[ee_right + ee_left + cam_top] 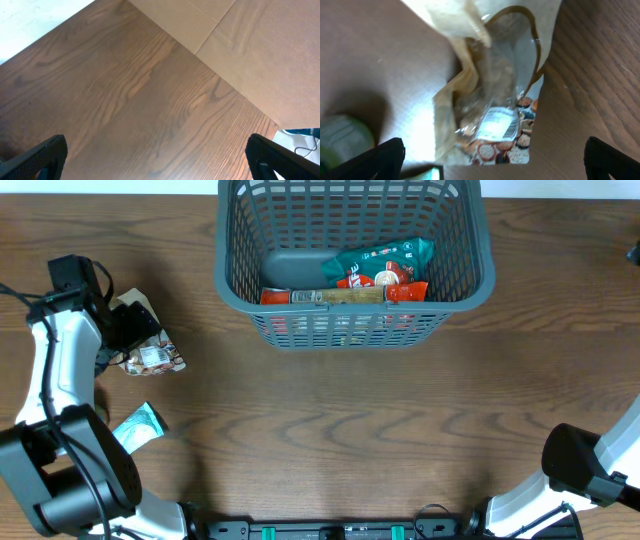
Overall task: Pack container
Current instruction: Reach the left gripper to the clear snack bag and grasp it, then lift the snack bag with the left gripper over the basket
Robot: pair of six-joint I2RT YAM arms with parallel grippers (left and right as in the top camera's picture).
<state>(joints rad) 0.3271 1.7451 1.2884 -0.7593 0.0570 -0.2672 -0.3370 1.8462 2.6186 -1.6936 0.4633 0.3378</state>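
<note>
The dark grey basket [352, 255] stands at the table's far middle and holds a teal packet [385, 258] and red packets [405, 290]. A tan snack packet [150, 355] with a clear window lies on the table at the left; it fills the left wrist view [490, 100]. My left gripper [492, 160] is open, hovering right over this packet, fingers wide on either side. In the overhead view the left gripper [135, 330] sits over the packet's left side. A teal packet [138, 427] lies nearer the front left. My right gripper [157, 160] is open and empty over bare wood.
The right arm [590, 465] rests at the front right corner. A green-labelled object [342, 137] shows blurred at the left edge of the left wrist view. Brown cardboard [250, 55] lies beyond the table's edge in the right wrist view.
</note>
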